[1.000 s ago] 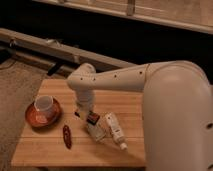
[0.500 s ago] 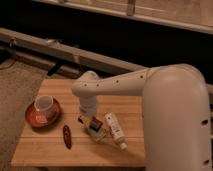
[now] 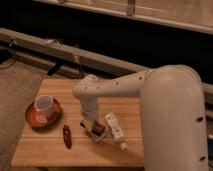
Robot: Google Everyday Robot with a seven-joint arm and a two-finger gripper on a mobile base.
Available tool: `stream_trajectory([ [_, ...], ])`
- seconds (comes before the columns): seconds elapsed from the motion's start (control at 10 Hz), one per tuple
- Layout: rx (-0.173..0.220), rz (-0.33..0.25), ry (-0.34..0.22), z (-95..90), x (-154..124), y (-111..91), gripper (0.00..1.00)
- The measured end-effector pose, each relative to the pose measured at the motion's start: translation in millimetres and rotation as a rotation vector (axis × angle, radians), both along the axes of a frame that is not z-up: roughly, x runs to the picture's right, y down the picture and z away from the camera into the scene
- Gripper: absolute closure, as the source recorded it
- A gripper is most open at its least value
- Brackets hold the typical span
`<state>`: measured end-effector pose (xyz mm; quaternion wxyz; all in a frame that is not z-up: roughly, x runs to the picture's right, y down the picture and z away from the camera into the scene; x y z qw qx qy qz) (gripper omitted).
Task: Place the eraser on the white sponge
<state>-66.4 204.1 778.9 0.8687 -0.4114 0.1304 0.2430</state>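
Observation:
My gripper (image 3: pixel 95 127) points down over the middle of the wooden table (image 3: pixel 45 150), just left of the white tube. It is opening to let go of the eraser (image 3: pixel 98 130), a small dark block with a reddish edge. The eraser is low over the white sponge (image 3: pixel 103 136), an off-white pad that shows only as a pale rim below and to the right of it. I cannot tell whether the eraser touches the sponge. The arm's big white body hides the table's right side.
A white tube with a cap (image 3: pixel 114 130) lies right of the sponge. A slim dark-red pepper-shaped object (image 3: pixel 66 136) lies to the left. A white cup (image 3: pixel 44 104) stands on a brown saucer (image 3: pixel 35 119) at the table's left edge. A rail runs behind the table.
My gripper has moved down and a little to the right with the eraser, from above the table's middle to just over the white sponge. Nothing else has moved.

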Motion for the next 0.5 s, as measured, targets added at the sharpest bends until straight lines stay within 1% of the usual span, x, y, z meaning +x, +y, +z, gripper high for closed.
stream_trajectory([
  [0.2,-0.014,0.013,0.021,2.5,7.7,3.9,0.44],
  [0.4,-0.017,0.024,0.038,8.2,13.5,5.1,0.25],
  [0.5,-0.016,0.031,0.043,10.7,15.9,4.6,0.20],
])
